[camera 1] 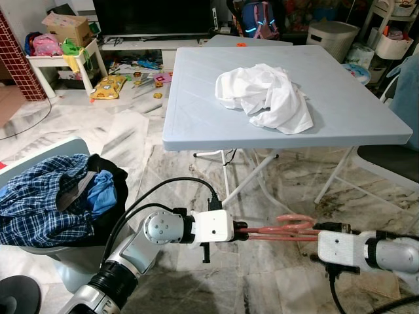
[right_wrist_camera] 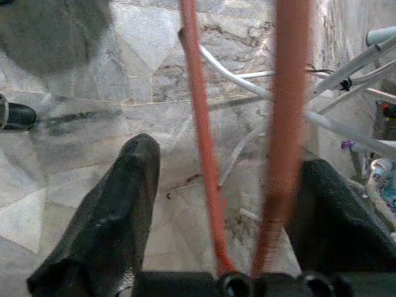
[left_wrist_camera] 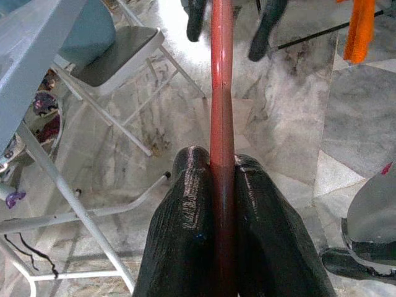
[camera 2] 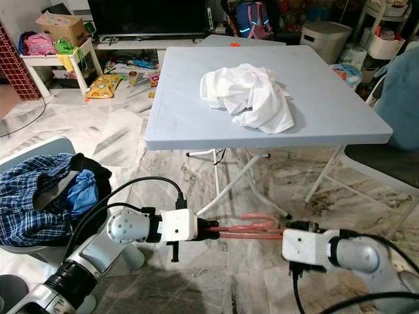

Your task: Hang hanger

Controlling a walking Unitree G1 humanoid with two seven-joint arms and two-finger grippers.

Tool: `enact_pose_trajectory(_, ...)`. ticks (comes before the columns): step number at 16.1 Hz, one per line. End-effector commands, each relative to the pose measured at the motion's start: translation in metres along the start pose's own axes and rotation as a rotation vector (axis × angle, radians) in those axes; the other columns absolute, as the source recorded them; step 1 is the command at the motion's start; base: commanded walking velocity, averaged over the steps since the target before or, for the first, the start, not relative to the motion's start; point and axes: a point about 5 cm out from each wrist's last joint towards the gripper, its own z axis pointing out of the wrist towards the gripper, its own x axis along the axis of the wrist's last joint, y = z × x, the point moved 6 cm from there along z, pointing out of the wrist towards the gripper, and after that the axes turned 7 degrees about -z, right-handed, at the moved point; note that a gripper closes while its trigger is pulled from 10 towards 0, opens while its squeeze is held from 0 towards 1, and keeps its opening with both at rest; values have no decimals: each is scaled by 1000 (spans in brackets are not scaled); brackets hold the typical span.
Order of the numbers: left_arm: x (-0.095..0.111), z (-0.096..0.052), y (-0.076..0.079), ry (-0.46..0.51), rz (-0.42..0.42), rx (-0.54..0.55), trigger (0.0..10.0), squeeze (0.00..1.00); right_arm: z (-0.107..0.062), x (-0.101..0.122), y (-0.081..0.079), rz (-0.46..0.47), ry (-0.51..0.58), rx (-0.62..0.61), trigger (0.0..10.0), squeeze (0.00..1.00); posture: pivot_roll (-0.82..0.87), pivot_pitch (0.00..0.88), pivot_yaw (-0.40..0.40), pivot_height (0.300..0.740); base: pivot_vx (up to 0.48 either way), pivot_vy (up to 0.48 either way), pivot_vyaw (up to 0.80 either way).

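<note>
A pink-red hanger (camera 1: 278, 229) is held level, low over the marble floor in front of the table. My left gripper (camera 1: 241, 230) is shut on one end of it; in the left wrist view the two black fingers (left_wrist_camera: 185, 204) pinch the hanger bar (left_wrist_camera: 221, 74). My right gripper (camera 1: 319, 229) faces it from the other end and stands open. In the right wrist view both hanger bars (right_wrist_camera: 199, 111) run between its spread fingers (right_wrist_camera: 133, 179), and I cannot tell whether they touch them.
A grey-blue folding table (camera 1: 196, 98) carries a crumpled white shirt (camera 1: 265, 95); its white legs (camera 1: 252, 173) stand just beyond the hanger. A basket of dark and blue clothes (camera 1: 52, 196) sits at the left. A chair (camera 1: 393, 160) stands at the right.
</note>
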Motion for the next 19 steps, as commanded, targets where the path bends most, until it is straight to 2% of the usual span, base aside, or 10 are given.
enact_pose_trajectory(1, 2, 1, 1, 0, 25, -11, 10000, 0, -1, 0, 7, -13, 0, -15, 0, 0, -5, 0, -10, 740, 0, 0, 0)
enact_pose_trajectory(5, 3, 4, 2, 4, 39, -19, 10000, 0, 6, 14, 20, -19, 48, -53, 0, 0, -6, 0, -10, 740, 0, 0, 0)
enact_pose_trajectory(8, 4, 5, 2, 7, 40, -18, 10000, 0, 3, 8, 20, -41, 35, -31, 0, 0, -6, 0, -14, 740, 0, 0, 0)
enact_pose_trajectory(13, 2, 4, 3, 2, 41, -13, 10000, 0, -14, -4, 5, -50, 9, 73, 0, 0, -14, 0, -18, 740, 0, 0, 0)
enact_pose_trajectory(19, 2, 4, 3, -2, 50, -21, 10000, 0, -20, 0, 6, -50, 23, 86, 0, 0, -18, 0, -14, 740, 0, 0, 0)
